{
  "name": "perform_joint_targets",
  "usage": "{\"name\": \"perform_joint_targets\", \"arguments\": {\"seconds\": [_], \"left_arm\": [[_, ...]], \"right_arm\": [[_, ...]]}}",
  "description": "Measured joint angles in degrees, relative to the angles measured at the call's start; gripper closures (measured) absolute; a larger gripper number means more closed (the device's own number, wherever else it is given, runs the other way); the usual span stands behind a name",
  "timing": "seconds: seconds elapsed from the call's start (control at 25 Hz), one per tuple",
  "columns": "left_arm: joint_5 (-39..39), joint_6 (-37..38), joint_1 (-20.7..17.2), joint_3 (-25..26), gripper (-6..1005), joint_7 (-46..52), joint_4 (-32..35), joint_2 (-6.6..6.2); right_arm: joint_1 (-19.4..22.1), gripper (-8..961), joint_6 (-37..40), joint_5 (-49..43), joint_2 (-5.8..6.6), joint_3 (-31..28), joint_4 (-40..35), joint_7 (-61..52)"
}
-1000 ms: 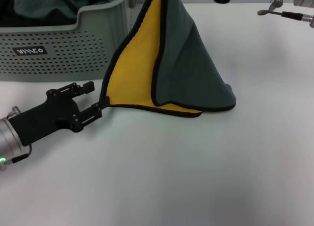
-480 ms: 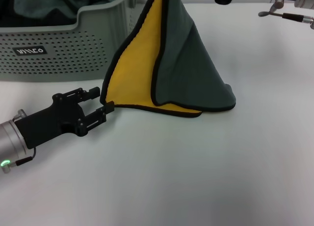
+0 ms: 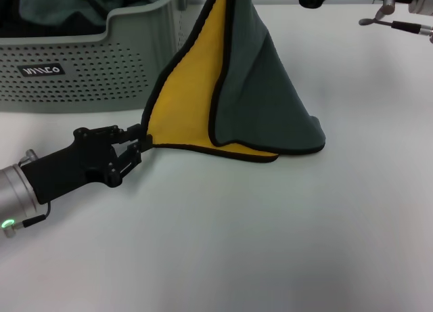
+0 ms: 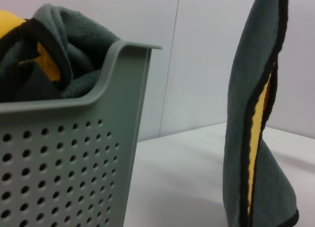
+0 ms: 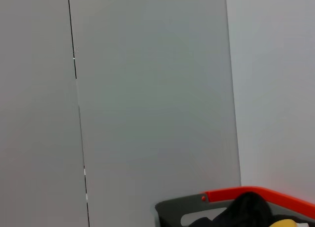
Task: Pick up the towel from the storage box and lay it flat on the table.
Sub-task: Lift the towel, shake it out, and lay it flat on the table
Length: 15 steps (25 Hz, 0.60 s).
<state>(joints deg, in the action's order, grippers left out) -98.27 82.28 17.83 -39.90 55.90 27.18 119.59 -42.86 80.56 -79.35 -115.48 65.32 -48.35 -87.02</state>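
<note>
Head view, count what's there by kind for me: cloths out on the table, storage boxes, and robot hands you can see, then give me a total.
Towel hanging, lower edge on the table: 1
Storage box with more cloths bunched inside: 1
Robot hands in view: 2, the left hand, at the towel's lower corner, and the right hand, partly in view at the top right
Total: 4

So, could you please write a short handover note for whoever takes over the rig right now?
Left gripper: low over the table, jaws closing on the towel's lower left corner.
Right gripper: partly out of view; its arm is high at the far right.
The towel is out of the storage box, hanging from above with its bottom edge on the table.
Done: towel lifted out.
Left: spread it and lay it flat.
</note>
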Motion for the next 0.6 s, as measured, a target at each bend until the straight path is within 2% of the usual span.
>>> {"name": "perform_joint_targets", "arguments": {"seconds": [0.08,0.44,0.6], "left_arm": [[-0.01,0.00,0.14,0.00,715,0.00,-0.03,0.10],[-0.13,-0.24,1.35,0.00,895,0.04,-1.50,-0.02],[-0.13,-0.31,1.49,0.24,906,1.11,-1.52,-0.01]], "right_arm": [[0.00,903,0.04,0.00,-0.01,0.04,0.02,0.01],[0.13,900,0.37,0.21,-0.29,0.10,0.18,0.01],[0.72,899,0.91,0.58,-0.36,0.11,0.20,0.01]]}}
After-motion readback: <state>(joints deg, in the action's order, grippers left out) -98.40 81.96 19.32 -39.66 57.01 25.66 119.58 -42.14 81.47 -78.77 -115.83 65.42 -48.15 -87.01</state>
